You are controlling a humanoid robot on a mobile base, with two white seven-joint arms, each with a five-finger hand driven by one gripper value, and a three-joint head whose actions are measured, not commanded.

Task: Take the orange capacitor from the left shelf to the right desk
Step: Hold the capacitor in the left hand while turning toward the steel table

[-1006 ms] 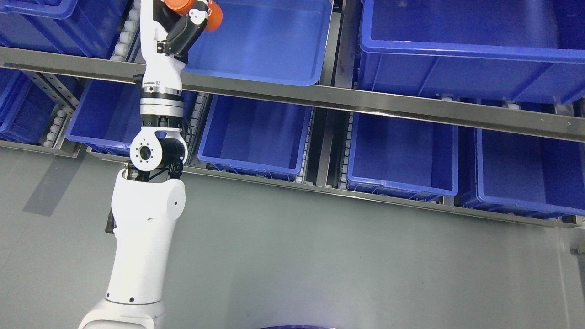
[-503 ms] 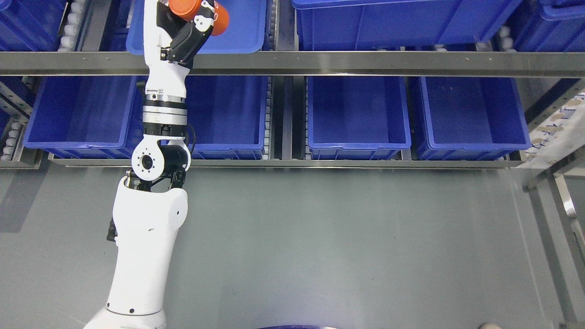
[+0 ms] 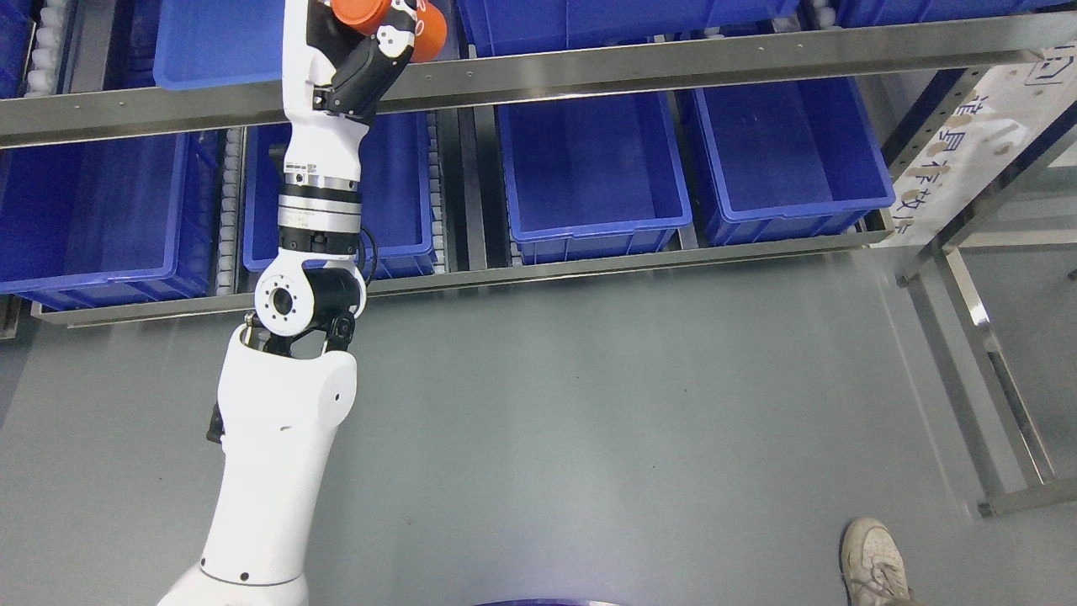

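My left arm rises from the bottom left to the top of the head view. Its wrist joint is a fat orange cylinder cut off by the top edge. The hand is out of view beyond the top edge. The fingertips are wholly out of frame. My right arm does not show.
Blue bins (image 3: 589, 172) fill the shelf's lower row, with more above. A steel frame (image 3: 968, 278) with a printed white strip (image 3: 959, 143) stands at the right. A person's white shoe (image 3: 875, 560) is on the grey floor at the bottom right.
The whole picture has swung to the right, so the camera has turned. The shelf slid left and tilted, the steel frame and a shoe came into view. My hand is still out of view.
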